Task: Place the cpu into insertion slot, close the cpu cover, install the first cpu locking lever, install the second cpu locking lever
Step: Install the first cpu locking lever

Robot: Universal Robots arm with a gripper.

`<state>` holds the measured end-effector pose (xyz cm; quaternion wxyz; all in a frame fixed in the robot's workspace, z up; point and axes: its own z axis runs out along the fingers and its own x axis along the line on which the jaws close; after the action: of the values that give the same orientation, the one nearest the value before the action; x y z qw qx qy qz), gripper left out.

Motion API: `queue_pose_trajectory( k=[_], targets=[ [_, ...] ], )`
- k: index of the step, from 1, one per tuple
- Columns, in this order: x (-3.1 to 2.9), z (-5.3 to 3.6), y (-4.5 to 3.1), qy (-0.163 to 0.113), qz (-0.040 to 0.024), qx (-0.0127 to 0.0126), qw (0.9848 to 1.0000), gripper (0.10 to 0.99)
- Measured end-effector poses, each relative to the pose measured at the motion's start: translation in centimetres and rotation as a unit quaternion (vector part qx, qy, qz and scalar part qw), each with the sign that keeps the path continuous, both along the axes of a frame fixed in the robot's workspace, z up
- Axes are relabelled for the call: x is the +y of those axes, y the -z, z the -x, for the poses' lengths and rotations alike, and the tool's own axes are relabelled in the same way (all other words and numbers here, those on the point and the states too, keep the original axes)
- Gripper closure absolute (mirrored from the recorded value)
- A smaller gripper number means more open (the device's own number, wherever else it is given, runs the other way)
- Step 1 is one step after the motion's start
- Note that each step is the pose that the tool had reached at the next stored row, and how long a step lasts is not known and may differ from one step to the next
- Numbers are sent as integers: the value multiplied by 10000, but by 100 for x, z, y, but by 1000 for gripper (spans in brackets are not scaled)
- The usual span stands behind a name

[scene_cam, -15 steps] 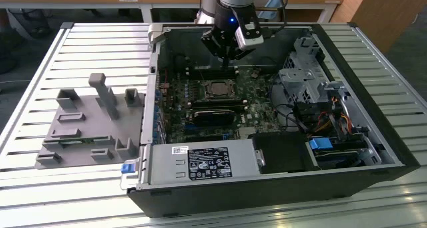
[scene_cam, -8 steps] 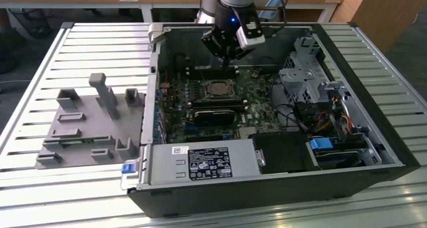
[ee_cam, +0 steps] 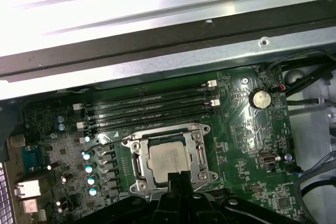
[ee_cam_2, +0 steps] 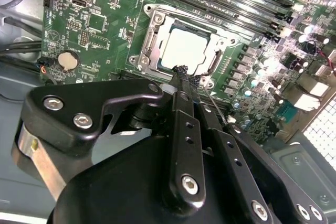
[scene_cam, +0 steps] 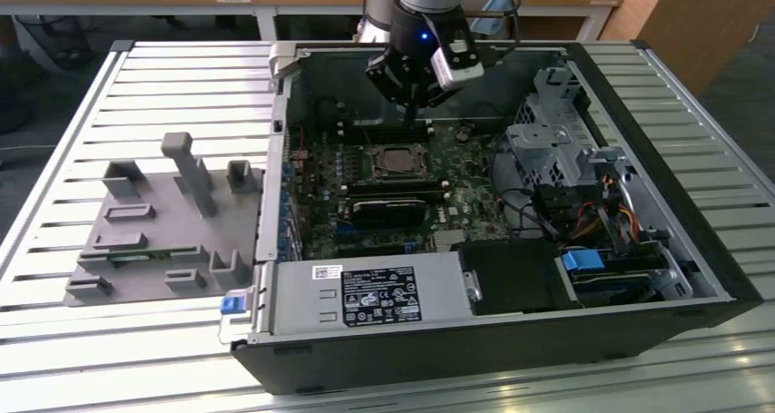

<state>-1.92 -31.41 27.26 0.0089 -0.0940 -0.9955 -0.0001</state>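
Note:
The cpu [ee_cam_2: 186,48] [ee_cam: 168,157] lies flat in the insertion slot [scene_cam: 394,162] on the green motherboard, dull silver top up. The cpu cover [ee_cam_2: 151,39] [ee_cam: 137,154], a thin silver frame, lies down around it. A thin wire lever [ee_cam: 113,140] runs out along one side of the socket. My gripper [scene_cam: 412,113] [ee_cam_2: 181,71] [ee_cam: 176,178] hangs just above the socket's edge, black fingers pressed together, shut, with nothing seen between them. Its tip covers a small part of the frame's edge in both wrist views.
Long black memory slots [ee_cam: 147,106] run beside the socket. The open case holds a power supply [scene_cam: 363,295], a drive cage [scene_cam: 551,150] and cables [scene_cam: 593,218]. A grey fixture block [scene_cam: 158,222] sits on the slatted table at the exterior view's left.

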Motion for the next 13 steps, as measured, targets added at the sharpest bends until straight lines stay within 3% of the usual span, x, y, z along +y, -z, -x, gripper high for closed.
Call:
queue_pose_trajectory(
  k=[13],
  targets=[
    [0, -2, 0, -300, 0, 0, 9996, 980]
  ],
)
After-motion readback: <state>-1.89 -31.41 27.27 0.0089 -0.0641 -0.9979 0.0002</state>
